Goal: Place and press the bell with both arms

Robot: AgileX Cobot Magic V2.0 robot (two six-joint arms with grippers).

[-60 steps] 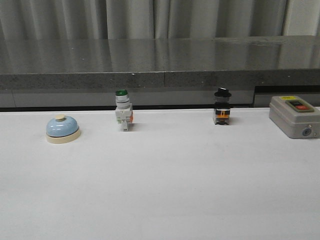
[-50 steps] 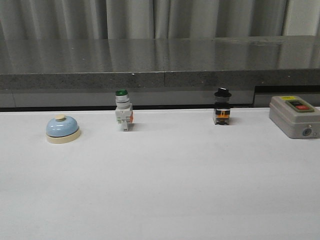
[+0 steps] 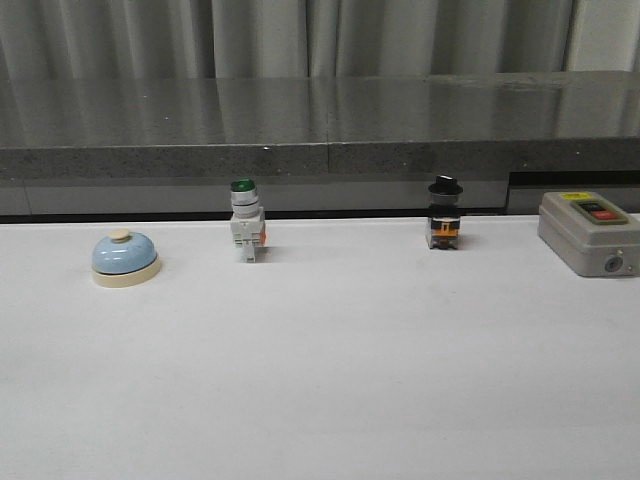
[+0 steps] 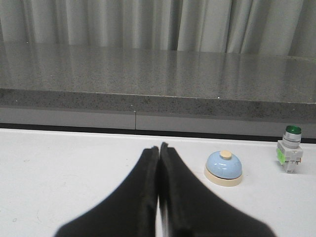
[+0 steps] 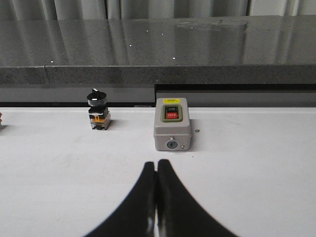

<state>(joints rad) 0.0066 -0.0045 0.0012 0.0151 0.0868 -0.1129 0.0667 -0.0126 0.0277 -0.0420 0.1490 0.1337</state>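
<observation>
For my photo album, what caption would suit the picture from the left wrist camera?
Closed left gripper resting short of a blue bell, with a green-capped switch beyond it.

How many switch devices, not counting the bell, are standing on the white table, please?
3. The green-capped switch stands right of the bell, the black-knobbed switch is right of centre, and the grey switch box sits at the far right. None seems hidden.
</observation>
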